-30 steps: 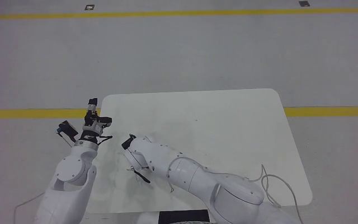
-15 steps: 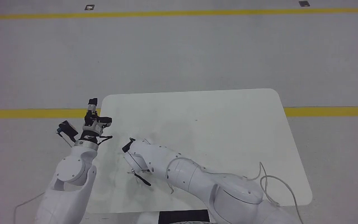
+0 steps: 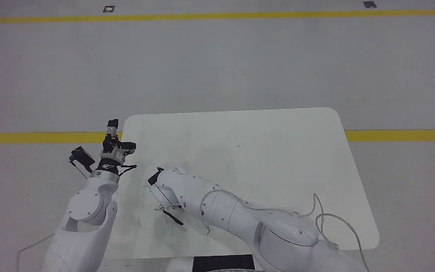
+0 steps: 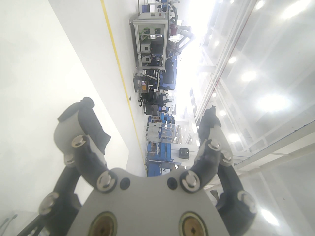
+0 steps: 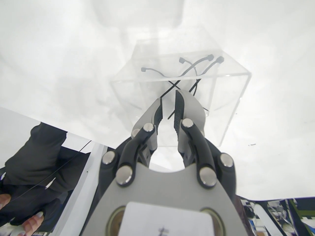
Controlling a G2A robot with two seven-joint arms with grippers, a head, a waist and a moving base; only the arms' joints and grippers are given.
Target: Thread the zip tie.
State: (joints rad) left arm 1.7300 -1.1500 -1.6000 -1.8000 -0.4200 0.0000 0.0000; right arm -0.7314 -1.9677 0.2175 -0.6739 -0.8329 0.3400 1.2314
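Left fingers point(image 4: 81, 124): spread wide, nothing between them. They point out past the left edge of the tabletop point(image 3: 272, 149) toward the room. In the top view the left arm point(image 3: 88, 204) sits off the tabletop's left corner.

Right fingers point(image 5: 181, 104): narrow gap, pads not closed. They point down into a clear box point(image 5: 228, 92) standing on the tabletop near its left front part. Several black zip ties point(image 5: 210, 56) lie crossed inside the box, heads toward the far wall. One tie's tail point(image 5: 173, 114) runs through the gap between the right fingers; cannot tell whether either pad touches it.

Change vs. 1.0 s ago (top view): the right arm's wrist point(image 3: 163, 187) has moved slightly toward the tabletop's front-left; most of the shift came in the first half second. Left arm unchanged.
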